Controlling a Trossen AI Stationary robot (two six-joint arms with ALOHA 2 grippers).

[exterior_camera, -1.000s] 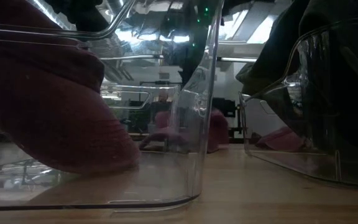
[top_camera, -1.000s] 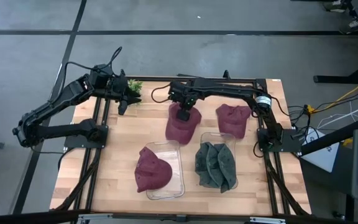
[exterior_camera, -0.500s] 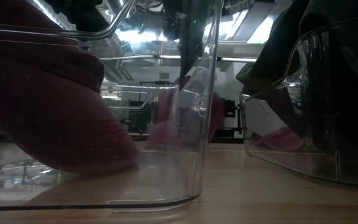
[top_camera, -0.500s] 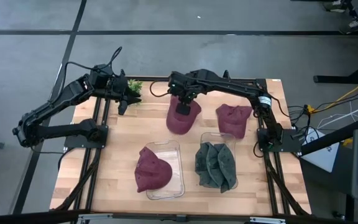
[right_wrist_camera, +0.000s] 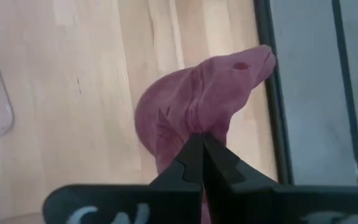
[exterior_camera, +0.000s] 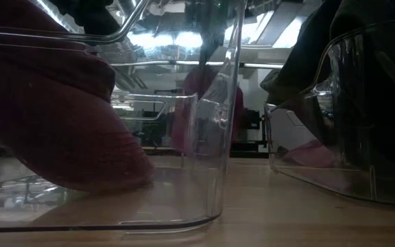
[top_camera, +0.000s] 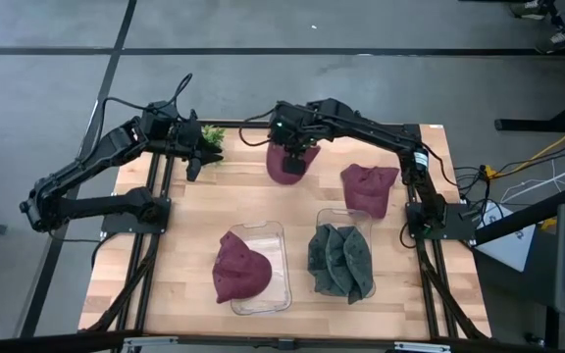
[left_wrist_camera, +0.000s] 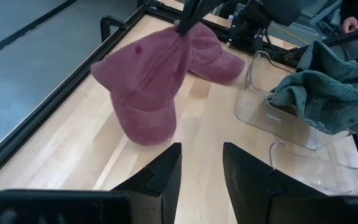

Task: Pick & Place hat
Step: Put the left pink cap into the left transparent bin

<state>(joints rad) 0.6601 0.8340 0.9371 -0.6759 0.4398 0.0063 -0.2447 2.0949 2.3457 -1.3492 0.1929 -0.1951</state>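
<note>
We are holding a red hat (top_camera: 287,162) in our right gripper (top_camera: 290,147). Its jaws are pinched shut on a fold of the cloth, and the hat is hanging down from them above the far side of the bench (top_camera: 194,235), near the back edge. In the right wrist view the 2 dark fingers (right_wrist_camera: 194,162) are pressed tight together with the hat (right_wrist_camera: 197,106) bunched up between them. In the left wrist view the same hat (left_wrist_camera: 145,84) is dangling with its brim low, just over the wood.

We are keeping our left gripper (top_camera: 192,162) at the far left corner of the bench, next to a small green plant (top_camera: 212,135). Its jaws are standing apart and are holding nothing.

A 2nd red hat (top_camera: 366,186) is lying on the bench to the right of the hanging one. Nearer the front, 2 clear bins are sitting side by side. The left bin (top_camera: 278,284) is holding a 3rd red hat (top_camera: 238,267). The right bin (top_camera: 332,214) is holding green hats (top_camera: 341,260). In the low view we are seeing the left bin's wall (exterior_camera: 221,137) up close.
</note>
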